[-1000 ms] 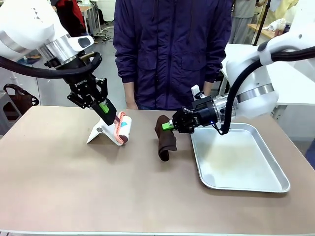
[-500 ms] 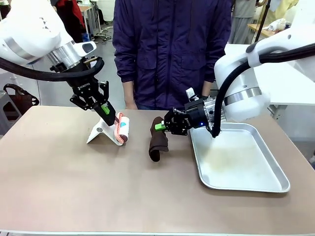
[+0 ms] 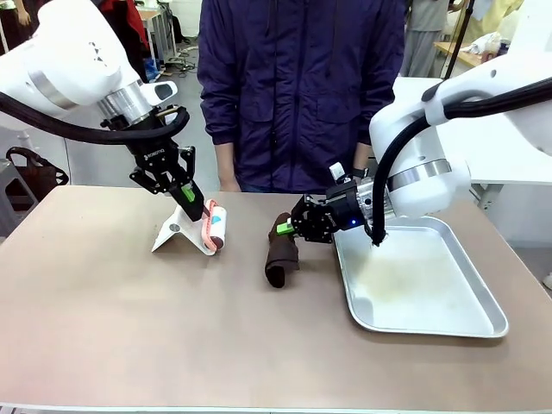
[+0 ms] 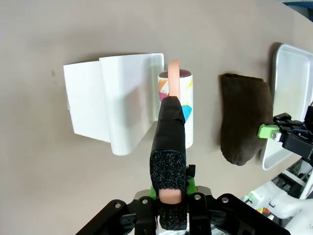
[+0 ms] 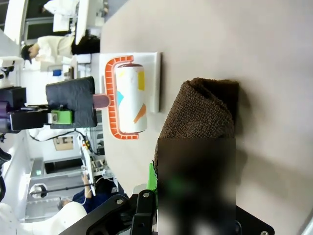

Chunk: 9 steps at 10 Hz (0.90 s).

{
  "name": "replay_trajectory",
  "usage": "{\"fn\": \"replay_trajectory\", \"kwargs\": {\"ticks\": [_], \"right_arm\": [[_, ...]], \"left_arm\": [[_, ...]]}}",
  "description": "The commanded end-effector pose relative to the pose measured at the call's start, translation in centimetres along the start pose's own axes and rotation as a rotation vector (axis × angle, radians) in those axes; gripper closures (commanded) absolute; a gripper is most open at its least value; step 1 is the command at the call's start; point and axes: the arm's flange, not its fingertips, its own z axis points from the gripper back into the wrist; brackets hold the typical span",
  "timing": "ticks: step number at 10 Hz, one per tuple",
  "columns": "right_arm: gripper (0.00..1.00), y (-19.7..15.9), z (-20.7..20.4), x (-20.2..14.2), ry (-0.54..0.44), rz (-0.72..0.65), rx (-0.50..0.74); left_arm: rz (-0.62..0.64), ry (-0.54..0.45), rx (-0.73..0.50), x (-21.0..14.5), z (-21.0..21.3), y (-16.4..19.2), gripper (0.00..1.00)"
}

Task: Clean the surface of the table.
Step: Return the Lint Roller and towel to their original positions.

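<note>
The brown cloth (image 3: pixel 281 250) is the wiping tool here, pinched at its upper end between the closed fingers of the right gripper (image 3: pixel 287 228), with its lower part draped onto the table (image 3: pixel 129 328) just left of the silver tray (image 3: pixel 483 326). The lint roller (image 3: pixel 213 226), its paper printed with coloured triangles, lies against a white stand (image 3: pixel 172 235), and the left gripper (image 3: pixel 190 200) is clamped shut on the roller's pink handle (image 4: pixel 172 78), as the left wrist view shows plainly. The table itself, taupe with a pale edge, spreads across the whole front view, and most of its near half looks untouched, so I judge the wiping to be at an early stage. To do it well, the right arm should press low enough that a broad fold of cloth lies flat on the top, then drag it in straight overlapping strokes, keeping clear of the tray's rim so the cloth does not snag. The left arm should lift the roller free of its stand before rolling. The only writing is on the left gripper's black body and is too small to read for certain; the roller's paper bears patterns, not words.
</note>
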Motion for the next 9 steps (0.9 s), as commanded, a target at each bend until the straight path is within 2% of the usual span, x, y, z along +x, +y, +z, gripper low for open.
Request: {"fn": "replay_trajectory", "kwargs": {"ticks": [1, 6, 9], "right_arm": [[0.89, 1.15, -0.23, 0.91, -0.014, -0.022, -0.079], [0.89, 1.43, 0.03, 1.49, 0.125, 0.055, -0.264], [0.89, 1.23, -0.04, 1.61, 0.164, 0.061, -0.298]], "left_arm": [[0.024, 0.014, 0.031, 1.0, 0.21, -0.48, 0.79], [0.02, 0.029, 0.041, 1.75, -0.32, 0.04, 0.79], [0.019, 0.027, 0.052, 1.75, -0.36, 0.15, 0.79]]}}
